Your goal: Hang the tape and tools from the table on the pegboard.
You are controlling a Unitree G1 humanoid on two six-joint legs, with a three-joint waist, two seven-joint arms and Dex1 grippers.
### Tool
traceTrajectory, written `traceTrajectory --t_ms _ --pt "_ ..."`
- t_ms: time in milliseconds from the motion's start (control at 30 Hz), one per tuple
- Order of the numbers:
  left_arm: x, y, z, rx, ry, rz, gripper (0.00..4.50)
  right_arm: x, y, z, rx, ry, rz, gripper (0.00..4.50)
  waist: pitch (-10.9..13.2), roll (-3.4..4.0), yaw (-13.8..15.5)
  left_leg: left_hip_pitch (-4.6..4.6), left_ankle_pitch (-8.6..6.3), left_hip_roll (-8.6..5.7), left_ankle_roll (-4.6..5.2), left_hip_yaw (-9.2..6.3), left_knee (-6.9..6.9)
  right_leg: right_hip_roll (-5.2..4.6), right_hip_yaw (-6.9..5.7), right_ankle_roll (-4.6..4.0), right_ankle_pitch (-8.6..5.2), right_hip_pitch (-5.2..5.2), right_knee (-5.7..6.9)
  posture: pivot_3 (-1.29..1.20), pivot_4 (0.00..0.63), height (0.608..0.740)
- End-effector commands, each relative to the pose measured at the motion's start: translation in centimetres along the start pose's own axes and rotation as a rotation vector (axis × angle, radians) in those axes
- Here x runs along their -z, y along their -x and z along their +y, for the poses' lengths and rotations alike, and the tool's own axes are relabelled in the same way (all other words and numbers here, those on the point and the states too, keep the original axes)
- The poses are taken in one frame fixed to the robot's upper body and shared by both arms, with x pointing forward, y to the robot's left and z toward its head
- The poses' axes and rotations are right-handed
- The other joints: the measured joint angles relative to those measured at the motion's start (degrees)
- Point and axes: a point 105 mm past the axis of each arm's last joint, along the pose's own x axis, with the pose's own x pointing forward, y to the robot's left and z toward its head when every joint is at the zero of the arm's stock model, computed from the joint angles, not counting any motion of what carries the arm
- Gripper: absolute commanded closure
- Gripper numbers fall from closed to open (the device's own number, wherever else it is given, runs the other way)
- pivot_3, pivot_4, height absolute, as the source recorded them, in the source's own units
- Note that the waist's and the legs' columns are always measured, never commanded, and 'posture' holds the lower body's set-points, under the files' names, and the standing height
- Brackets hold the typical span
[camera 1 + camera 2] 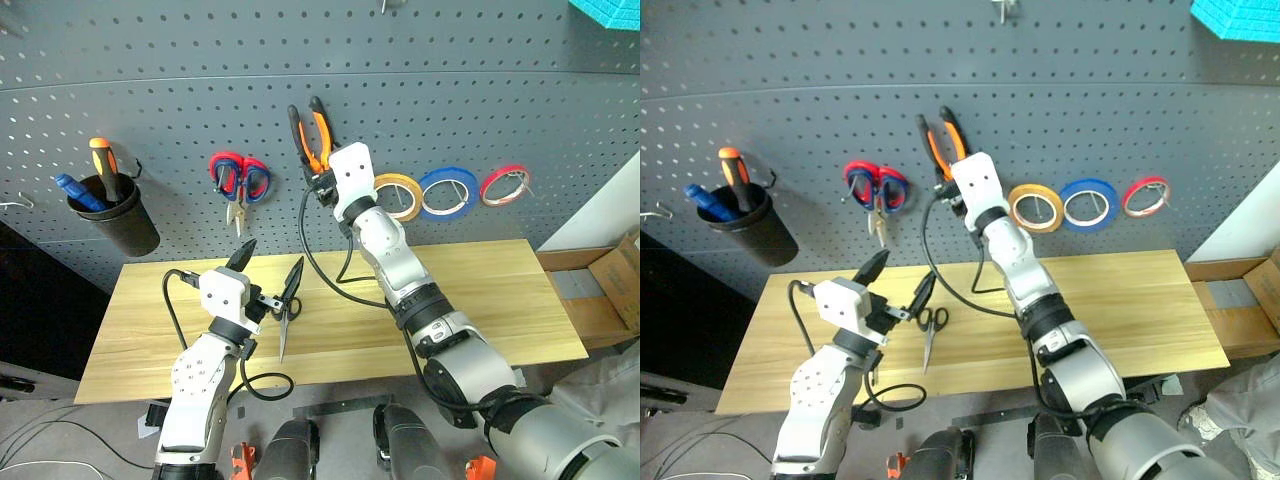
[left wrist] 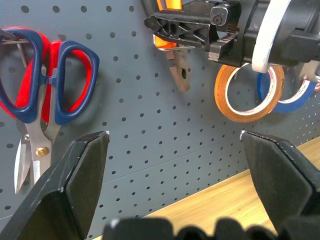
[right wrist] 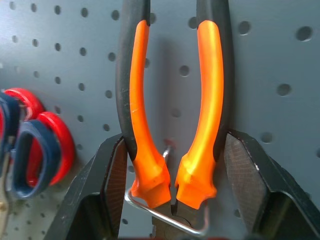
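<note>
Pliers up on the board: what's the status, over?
Right gripper clamped on pliers, handles up, at wire hook. Left gripper open, empty, above table. Black scissors unhung. Nothing blocking.

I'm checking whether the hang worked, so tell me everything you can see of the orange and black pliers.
The pliers stand against the grey pegboard, handles up and spread, jaws down. The handles look rubbery, black outside with orange inner grips. A wire hook passes between them near the pivot. The right gripper is closed on them, one finger pressed on each handle's outer side. The metal nose pokes out below.
</note>
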Motion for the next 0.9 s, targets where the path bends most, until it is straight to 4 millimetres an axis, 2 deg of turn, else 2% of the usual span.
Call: traceTrajectory --t_ms 33,100,200,267,367,500,667,767,800,867,900 --pt "-1.2 -0.2 -0.1 0.011 -0.021 -0.037 0.00 -2.0 -0.3 0.2 -0.006 0.009 -0.078 2.15 0.00 0.00 0.00 0.01 0.00 0.00 0.00 0.00 0.00 0.00 0.00 0.00 0.00 0.00 0.00 -0.02 0.158 0.740" --pt "-1.0 -0.2 -0.1 0.018 -0.020 -0.029 0.00 -2.4 -0.3 0.0 0.000 -0.006 -0.092 1.44 0.00 0.00 -0.01 0.01 -0.01 0.00 0.01 0.00 0.00 0.00 0.00 0.00 0.00 0.01 0.00 -0.02 0.162 0.740" --pt "-0.9 -0.2 -0.1 0.019 -0.019 -0.023 0.00 -2.7 -0.3 -0.1 0.005 -0.014 -0.099 0.59 0.00 0.00 -0.01 0.01 -0.01 0.00 0.01 0.00 0.00 0.00 -0.01 0.00 0.00 0.01 0.00 -0.03 0.164 0.740" --pt "-0.5 -0.2 0.1 0.014 -0.018 -0.003 0.00 -2.9 0.1 -0.9 0.033 -0.057 -0.092 0.06 0.00 0.00 0.02 0.01 -0.01 0.00 0.01 -0.01 0.00 0.01 0.00 0.00 0.00 0.01 0.00 -0.03 0.168 0.740" --pt "0.8 -0.2 0.5 0.000 -0.028 0.062 0.00 -3.1 1.3 -1.6 0.007 -0.065 -0.075 0.06 -0.01 0.01 0.19 0.01 -0.01 0.00 0.02 -0.03 0.01 0.00 -0.02 0.00 0.00 0.03 -0.01 -0.04 0.174 0.740" --pt "2.7 0.4 0.8 -0.028 -0.035 0.155 0.00 -3.1 4.5 -2.0 -0.110 -0.090 0.011 0.06 -0.01 0.01 0.52 -0.01 -0.03 0.00 0.05 -0.04 0.00 0.01 -0.05 0.01 -0.01 0.05 -0.06 -0.06 0.190 0.740" --pt "4.3 2.0 1.0 -0.075 0.034 0.282 0.00 -2.8 10.9 -2.0 -0.367 -0.150 0.219 0.06 0.00 0.02 0.47 -0.08 -0.06 0.01 0.10 -0.09 0.02 -0.04 -0.09 0.02 -0.02 0.05 -0.13 -0.09 0.210 0.740" --pt "5.5 3.2 0.9 -0.094 0.051 0.388 0.00 -1.9 15.5 -2.2 -0.543 -0.207 0.396 0.06 0.03 0.04 0.27 -0.05 -0.08 0.04 0.13 -0.08 0.02 -0.04 -0.12 0.03 -0.06 0.10 -0.14 -0.09 0.223 0.740" --pt "5.8 3.4 0.9 -0.100 0.054 0.413 0.00 -1.8 16.4 -2.1 -0.580 -0.225 0.430 0.06 0.03 0.04 0.27 0.00 -0.08 0.06 0.15 -0.09 0.02 -0.05 -0.15 0.04 -0.10 0.19 -0.16 -0.09 0.223 0.740" --pt "6.9 3.9 1.0 -0.124 0.055 0.476 0.00 -0.9 19.1 -1.1 -0.699 -0.252 0.526 0.06 0.04 0.02 0.15 0.15 -0.10 0.10 0.17 -0.08 0.02 -0.04 -0.19 0.28 -0.33 0.37 -0.21 -0.09 0.231 0.740" --pt "8.4 4.3 0.7 -0.129 0.042 0.563 0.00 0.3 20.6 -0.3 -0.762 -0.228 0.589 0.06 0.04 0.02 0.21 0.15 -0.10 0.10 0.17 -0.07 0.03 -0.04 -0.19 0.29 -0.36 0.38 -0.22 -0.09 0.231 0.740"
